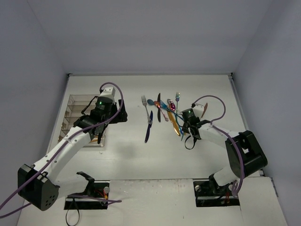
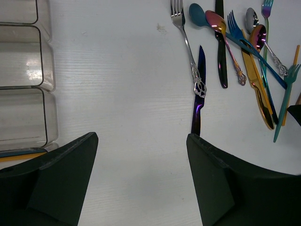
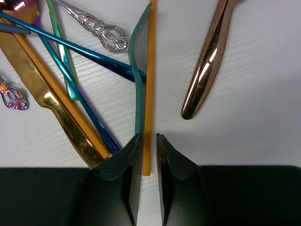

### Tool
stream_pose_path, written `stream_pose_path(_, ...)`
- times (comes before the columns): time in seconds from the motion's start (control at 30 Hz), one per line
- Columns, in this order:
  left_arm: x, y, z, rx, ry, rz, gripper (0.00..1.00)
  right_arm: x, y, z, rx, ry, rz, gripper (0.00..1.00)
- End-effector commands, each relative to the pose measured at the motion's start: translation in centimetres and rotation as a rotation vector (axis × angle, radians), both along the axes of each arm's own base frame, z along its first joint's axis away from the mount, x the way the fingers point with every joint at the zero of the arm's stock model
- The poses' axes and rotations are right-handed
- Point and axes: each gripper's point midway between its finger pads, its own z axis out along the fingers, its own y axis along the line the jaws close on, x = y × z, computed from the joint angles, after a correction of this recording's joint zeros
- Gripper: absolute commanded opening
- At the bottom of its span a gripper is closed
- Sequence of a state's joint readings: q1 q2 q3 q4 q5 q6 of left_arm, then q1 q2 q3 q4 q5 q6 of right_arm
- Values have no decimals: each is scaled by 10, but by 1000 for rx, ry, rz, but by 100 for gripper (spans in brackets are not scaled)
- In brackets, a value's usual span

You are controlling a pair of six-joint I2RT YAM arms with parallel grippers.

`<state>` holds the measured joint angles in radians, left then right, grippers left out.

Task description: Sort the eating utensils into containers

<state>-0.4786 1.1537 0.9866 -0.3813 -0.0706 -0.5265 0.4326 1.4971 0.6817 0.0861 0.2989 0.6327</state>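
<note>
Straddling orange chopstick (image 3: 149, 84), right gripper (image 3: 148, 137) jaws stood nearly closed, not yet pinching it, in utensil pile (image 1: 167, 110) well right of tray (image 2: 47, 94). Left gripper (image 2: 141, 136) jaws gaped wide, empty, just right of tray. Risk: teal fork (image 3: 138, 103) handle, pressed against chopstick, could snag and drag pile.

Left arm (image 1: 70, 141): rose from the near edge by the near-left corner and stretched on a slant toward the far edge.
Left gripper (image 2: 141, 141): pointed toward the far edge; jaws spread wide, nothing between them.
Right arm (image 1: 221, 136): rose from the near edge, elbow folded by the right edge, forearm reaching back toward the desk's middle.
Right gripper (image 3: 148, 137): tipped down at the desk top; jaws drawn to a narrow slit, flanking the orange chopstick (image 3: 149, 84).
</note>
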Motion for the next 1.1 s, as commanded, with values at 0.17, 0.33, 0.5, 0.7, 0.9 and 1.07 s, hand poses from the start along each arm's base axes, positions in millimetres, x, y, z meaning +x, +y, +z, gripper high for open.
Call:
stream_pose_path(0.17, 10, -18, 12, -45, -48, -33, 73, 13, 1, 2, 10, -21, -22, 14)
stream_pose_path(0.33, 10, -18, 8, -42, -39, -32, 73, 12, 2, -7, 7, 5, -13, 14)
stream_pose_path(0.5, 10, -20, 6, -45, -33, -33, 73, 10, 0, -15, -8, 25, -17, 14)
stream_pose_path(0.7, 9, -25, 7, -54, -32, -47, 73, 6, -11, -20, -32, 34, -52, 6)
stream_pose_path(0.9, 8, -35, 16, -74, -43, -80, 73, 11, -20, 5, -43, -38, -67, 0)
stream_pose_path(1.07, 6, -57, 32, -130, -62, -136, 73, 16, -20, 50, -21, -164, -40, 0)
